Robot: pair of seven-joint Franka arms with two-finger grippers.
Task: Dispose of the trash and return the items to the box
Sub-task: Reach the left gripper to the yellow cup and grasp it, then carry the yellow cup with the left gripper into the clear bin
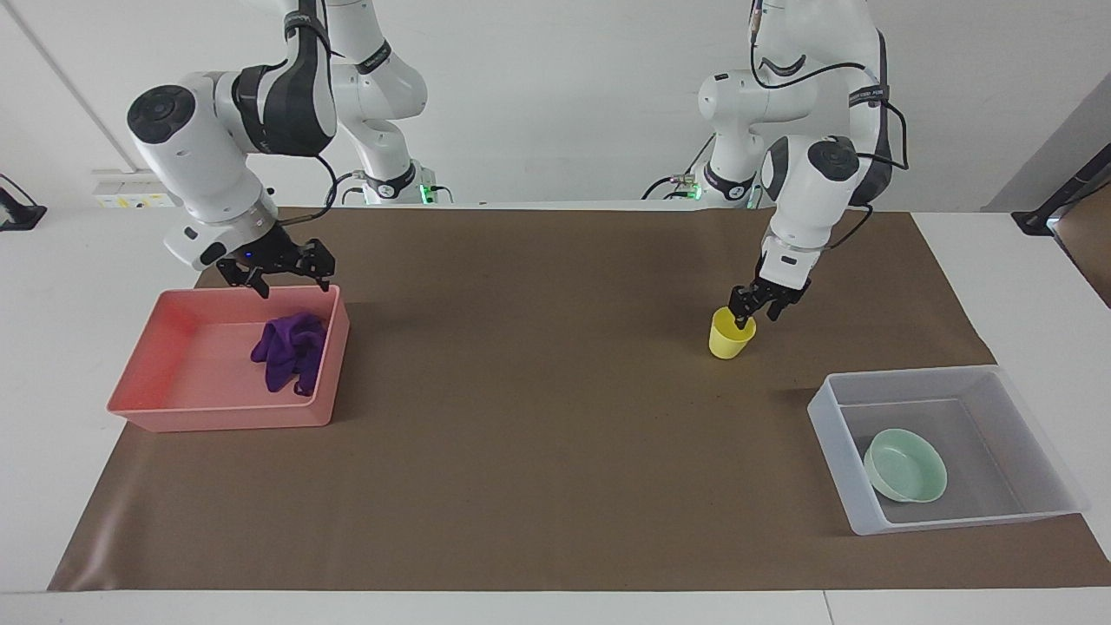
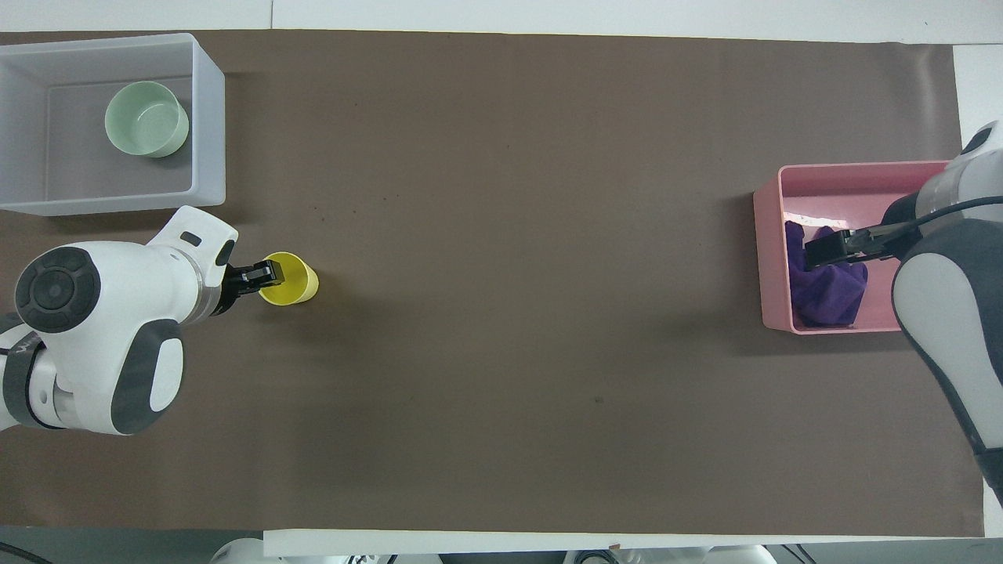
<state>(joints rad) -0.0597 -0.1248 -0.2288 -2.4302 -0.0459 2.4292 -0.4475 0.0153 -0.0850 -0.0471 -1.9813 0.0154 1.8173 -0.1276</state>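
**Left gripper at cup rim; cloth binned, cup not yet boxed**

Status: purple cloth [image 1: 289,350] lies slack in pink tray [image 1: 174,412] at right arm's end of table, against the tray wall that faces table centre. Mint-green bowl [image 1: 905,466] sits in clear-grey box [image 1: 833,443] at left arm's end. Yellow cup [image 1: 732,332] stands upright on brown mat [image 1: 538,417], nearer to robots than box, well apart from it. By judgement, trash step done, one item boxed, cup outstanding.

Right gripper [image 1: 279,273]: above the tray's inside, fingers spread wide, holding nothing, clear of cloth.

Left gripper [image 1: 756,305]: down at cup's rim, on the rim side toward left arm's end. Overhead view shows gripper tips [image 2: 262,274] overlapping the rim from left arm's end. Appears one finger is inside the mouth and one outside, i.e. straddling the wall, but whether the fingers have closed on it cannot be told. Cup shows no lift or tilt.

Key relation: cup is directly under the left gripper; box lies farther from robots and toward left arm's end. Left arm is the nearer by far; right arm is at the other end of table. Cup's axis vertical, mouth up, so a rim pinch suits.

Risk, by judgement: thin-wall pinch on light plastic may let cup swing or slip in transit; must clear box wall and avoid landing on bowl.
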